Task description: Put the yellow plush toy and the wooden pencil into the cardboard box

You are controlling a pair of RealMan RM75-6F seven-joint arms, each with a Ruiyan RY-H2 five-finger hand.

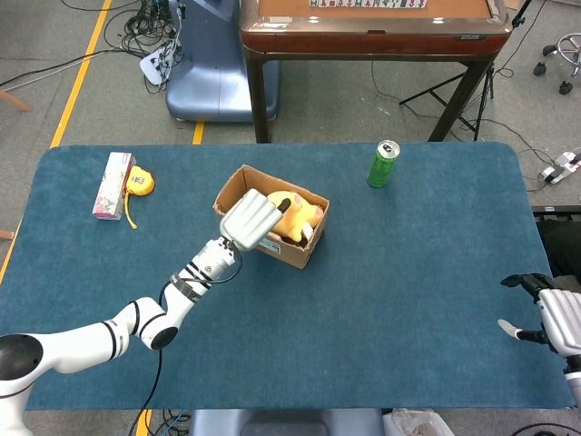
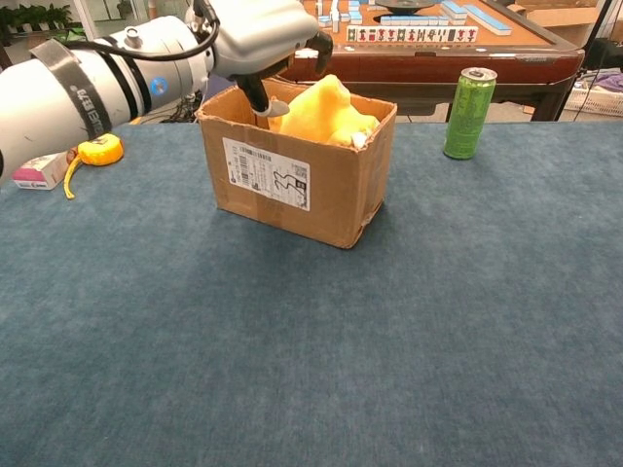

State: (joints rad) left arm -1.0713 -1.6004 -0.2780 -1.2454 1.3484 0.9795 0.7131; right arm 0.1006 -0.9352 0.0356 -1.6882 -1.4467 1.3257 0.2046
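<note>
Left hand fingers are curled down over the far-left corner of the cardboard box, and honestly I can't tell if the wooden pencil is pinched in there or already dropped, it's hidden in both views. The yellow plush toy is sitting inside the box, poking up over the rim. If the pencil's in the grip, I'd say aim it into the gap between the plush and the left wall, let go low, then lift straight up so the flap doesn't catch. Right hand hovers empty at the near-right table edge, fingers spread. Green can stands far right of the box, well apart.
</note>
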